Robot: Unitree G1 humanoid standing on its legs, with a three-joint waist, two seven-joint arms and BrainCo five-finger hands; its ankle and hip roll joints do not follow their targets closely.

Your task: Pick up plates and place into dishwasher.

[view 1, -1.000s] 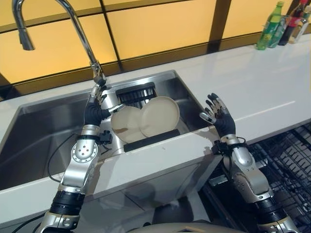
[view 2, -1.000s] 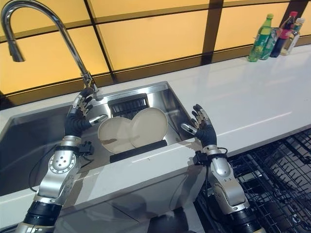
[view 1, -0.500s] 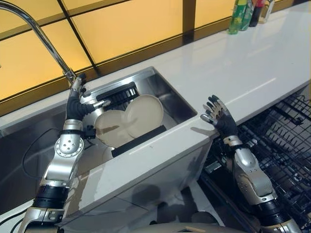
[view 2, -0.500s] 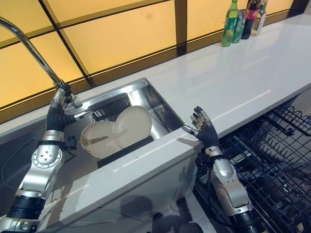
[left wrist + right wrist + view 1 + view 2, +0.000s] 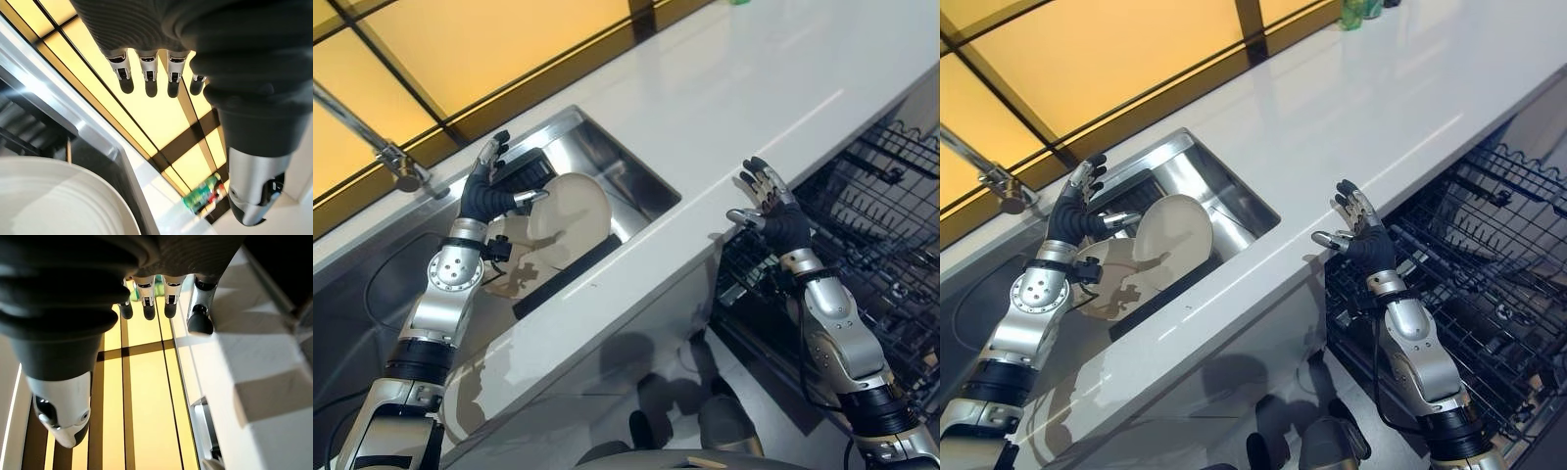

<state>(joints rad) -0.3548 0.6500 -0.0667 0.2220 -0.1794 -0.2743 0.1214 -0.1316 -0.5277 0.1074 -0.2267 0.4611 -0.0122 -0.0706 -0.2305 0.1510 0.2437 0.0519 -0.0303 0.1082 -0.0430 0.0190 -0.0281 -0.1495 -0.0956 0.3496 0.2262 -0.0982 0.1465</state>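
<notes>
- Left eye view: the left hand is raised above the sink, fingers straight and spread, thumb out to the side, holding nothing. Just beside it, two cream plates lean on edge inside the sink, overlapping one another, with a dark strip along their near side. The tap base stands on the sink's far rim.
- Left eye view: the right hand is held up past the front edge of the white counter, over the open dishwasher rack. Its fingers are straight and apart, and it holds nothing. The rack's black wires carry no plates.
- Right eye view: same layout. Green bottles stand at the far end of the counter, against the amber panelled wall. Any print on the bottles is too small to read.
- Left wrist view: the fingers extend straight in a row with the thumb apart from them. A cream plate rim lies past them, not touched. The bottles show as a blurred cluster; no writing can be read.
- Right wrist view: the fingers are straight and the thumb is set apart, with nothing between them. The counter edge runs alongside the hand.
</notes>
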